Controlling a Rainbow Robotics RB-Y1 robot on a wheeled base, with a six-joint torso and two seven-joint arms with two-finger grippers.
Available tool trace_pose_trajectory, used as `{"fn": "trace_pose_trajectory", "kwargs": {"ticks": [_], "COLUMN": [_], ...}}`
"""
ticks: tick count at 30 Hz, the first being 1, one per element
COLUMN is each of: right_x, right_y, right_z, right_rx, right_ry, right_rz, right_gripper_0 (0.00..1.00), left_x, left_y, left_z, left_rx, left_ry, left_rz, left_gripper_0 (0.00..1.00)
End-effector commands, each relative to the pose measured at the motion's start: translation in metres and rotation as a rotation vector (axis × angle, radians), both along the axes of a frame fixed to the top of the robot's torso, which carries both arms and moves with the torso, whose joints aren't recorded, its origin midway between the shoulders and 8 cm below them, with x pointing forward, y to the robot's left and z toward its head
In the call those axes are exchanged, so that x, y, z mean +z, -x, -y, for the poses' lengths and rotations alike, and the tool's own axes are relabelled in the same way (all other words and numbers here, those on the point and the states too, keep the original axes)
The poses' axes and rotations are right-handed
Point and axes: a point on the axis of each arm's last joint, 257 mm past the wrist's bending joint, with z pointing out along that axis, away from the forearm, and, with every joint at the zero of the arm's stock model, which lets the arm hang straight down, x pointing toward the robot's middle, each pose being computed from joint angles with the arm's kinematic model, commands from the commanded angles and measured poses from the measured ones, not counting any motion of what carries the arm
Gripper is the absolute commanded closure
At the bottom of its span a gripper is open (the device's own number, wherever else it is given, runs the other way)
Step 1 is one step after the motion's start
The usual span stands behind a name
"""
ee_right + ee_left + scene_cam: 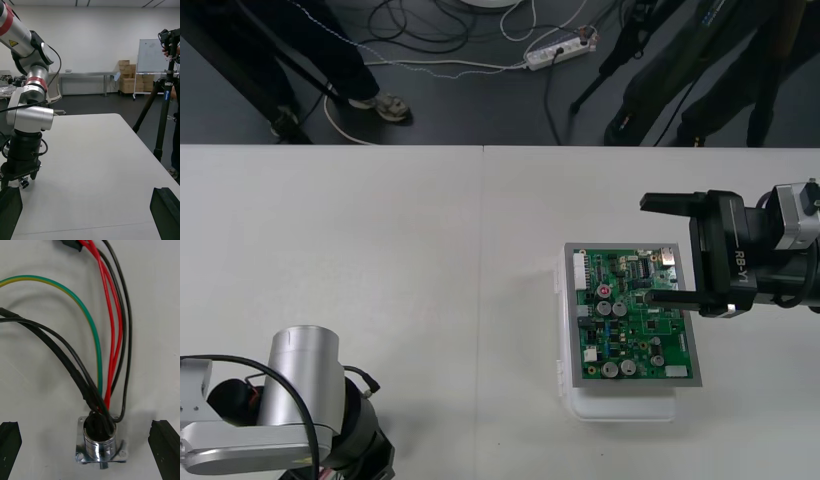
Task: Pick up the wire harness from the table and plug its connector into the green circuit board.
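The left end effector is hanging straight down over the pale worktop. Its two matte black fingers are standing wide apart, released, flanking the round socket of the wire harness without touching it. The socket is shining, a ribbed metal barrel on a squarish flange, and is sitting on the worktop. Out of it are running two red wires, one green wire with a yellow stripe and several black wires, arching away in different directions, the red ones to a small black plug lying on the worktop. The green circuit board is resting on its white base, well apart from the left arm. The right end effector is reaching in level over the board's right edge, fingers spread, gripping nothing.
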Motion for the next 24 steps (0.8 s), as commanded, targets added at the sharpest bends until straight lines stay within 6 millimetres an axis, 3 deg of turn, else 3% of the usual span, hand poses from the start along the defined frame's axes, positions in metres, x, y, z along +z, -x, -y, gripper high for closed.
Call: {"fn": "trace_pose_trajectory", "kwargs": {"ticks": [1, 14, 22, 23, 24], "right_x": [0.001, -0.006, -0.002, -0.001, 0.000], "right_y": [0.005, -0.006, -0.010, -0.011, -0.010], "right_z": [-0.015, -0.014, -0.019, -0.020, -0.021], "right_rx": [0.054, 0.052, 0.059, 0.061, 0.064], "right_ry": [0.016, 0.021, 0.045, 0.047, 0.046], "right_rz": [0.018, -0.043, -0.022, -0.014, -0.012], "right_gripper_0": [0.00, 0.00, 0.00, 0.00, 0.00], "left_x": [0.000, -0.007, -0.007, -0.007, -0.007], "left_y": [0.002, -0.006, -0.006, -0.006, -0.006], "left_z": [0.024, 0.008, 0.009, 0.009, 0.009], "left_rx": [0.033, 0.076, 0.077, 0.076, 0.076], "left_ry": [0.046, 0.013, 0.013, 0.013, 0.013], "left_rz": [-0.009, -0.004, -0.004, -0.003, -0.003], "left_gripper_0": [0.00, 0.00, 0.00, 0.04, 0.19]}}
